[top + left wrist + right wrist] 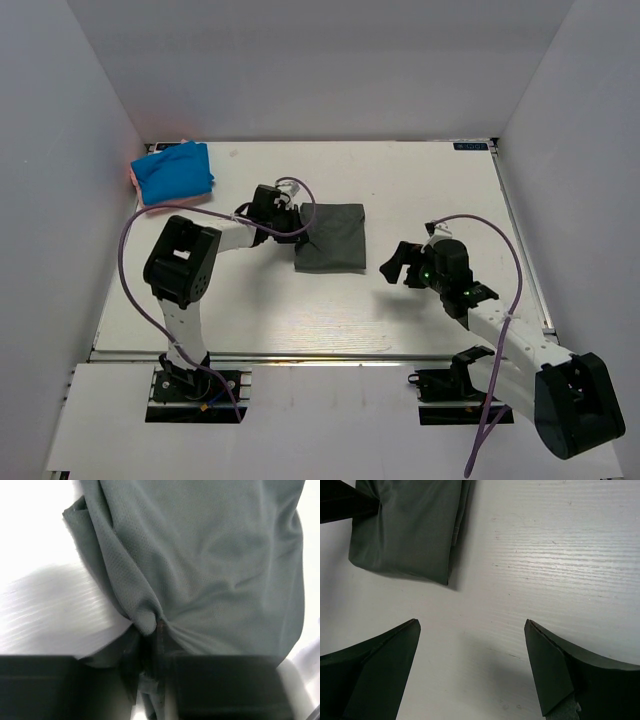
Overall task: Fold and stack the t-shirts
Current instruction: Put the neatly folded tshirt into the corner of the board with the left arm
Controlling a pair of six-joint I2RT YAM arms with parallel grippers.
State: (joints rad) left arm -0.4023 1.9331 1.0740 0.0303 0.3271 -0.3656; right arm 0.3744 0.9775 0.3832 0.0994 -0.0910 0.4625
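Left pincer: clamped on a bunched edge of the dark grey-green t-shirt, and the cloth puckers into the grip. The folded shirt lies flat on the worktop, extending to the right from this pincer. Right pincer: fingers apart, nothing between them, above bare worktop, with the shirt ahead-left, not touching. The blue t-shirt lies well ahead-left of the left pincer, and a sliver of the salmon-pink t-shirt shows at its edge.

Fold of grey-green t-shirt, seemingly inside gripper
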